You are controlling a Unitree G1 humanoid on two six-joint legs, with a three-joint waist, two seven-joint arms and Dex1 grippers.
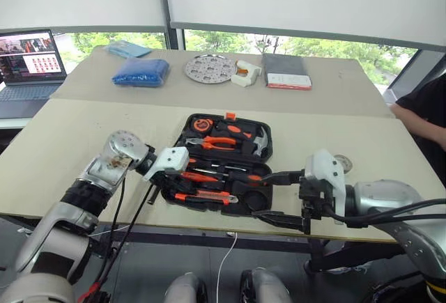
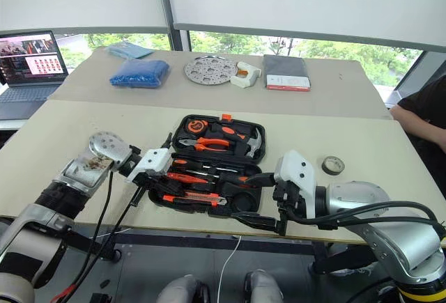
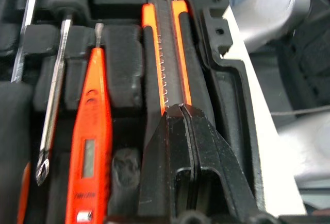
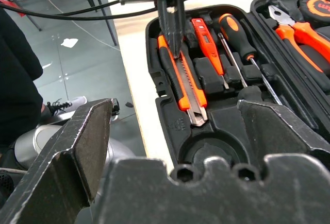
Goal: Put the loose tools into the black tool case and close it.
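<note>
Right fingers [image 4: 170,147] gape wide at the open case's [image 1: 261,209] near edge, holding nothing. Left fingers [image 3: 188,147], pressed together, touch the knife [image 4: 183,80] lying in its recess. Tape roll [image 2: 333,165] sits apart on the surface [image 2: 70,136], right of the case.

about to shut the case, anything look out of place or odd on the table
Yes: the small tape roll lies on the table right of the black tool case, while the round recess at the case's near corner sits empty. The utility knife and other tools lie seated.
</note>
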